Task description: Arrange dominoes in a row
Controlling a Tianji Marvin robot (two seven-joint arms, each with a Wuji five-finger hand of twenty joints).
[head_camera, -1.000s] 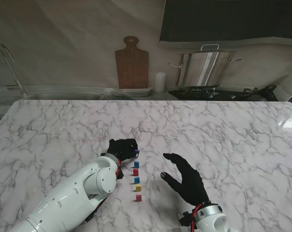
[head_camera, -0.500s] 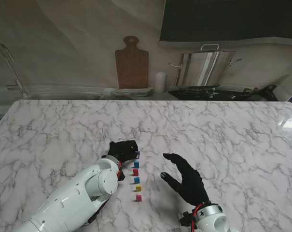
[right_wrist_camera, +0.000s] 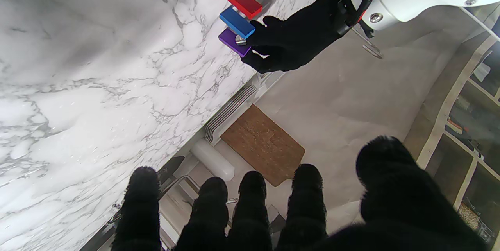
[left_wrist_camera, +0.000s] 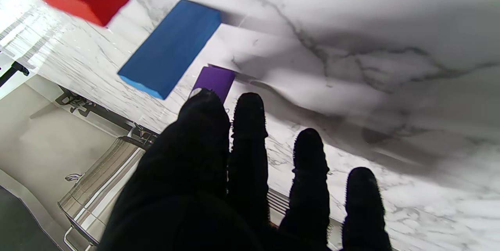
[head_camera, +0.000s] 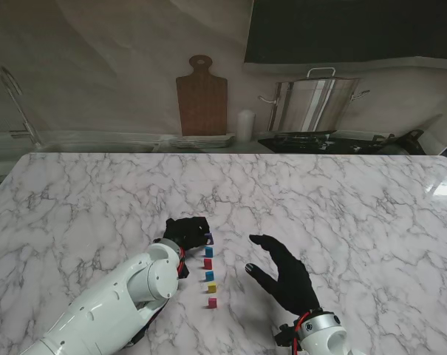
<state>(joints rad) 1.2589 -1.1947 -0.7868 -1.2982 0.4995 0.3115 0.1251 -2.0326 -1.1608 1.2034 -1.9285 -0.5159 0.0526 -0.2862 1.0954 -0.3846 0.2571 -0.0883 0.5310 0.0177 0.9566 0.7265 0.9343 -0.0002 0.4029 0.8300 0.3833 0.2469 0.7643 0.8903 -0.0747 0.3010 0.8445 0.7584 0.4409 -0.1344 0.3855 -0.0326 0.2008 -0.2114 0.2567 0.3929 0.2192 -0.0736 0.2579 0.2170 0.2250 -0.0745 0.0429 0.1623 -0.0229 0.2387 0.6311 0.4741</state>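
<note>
Dominoes stand in a line running near to far; the purple domino [right_wrist_camera: 233,42] at the far end is pinched by the left hand's [head_camera: 186,231] fingertips [left_wrist_camera: 207,106]. Releasing straight up, without nudging the blue domino [left_wrist_camera: 170,47] just beside it, seems wisest. Right hand [head_camera: 286,275] hovers spread, empty. Whether purple rests on the marble table [head_camera: 341,200] is unclear.

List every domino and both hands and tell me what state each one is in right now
Purple domino: upright, pinched by left hand.
Blue domino: upright, next in row.
Red domino: upright.
Yellow domino: upright.
Pink domino: upright, nearest me.
Left hand: gripping purple domino.
Right hand: open, empty.
</note>
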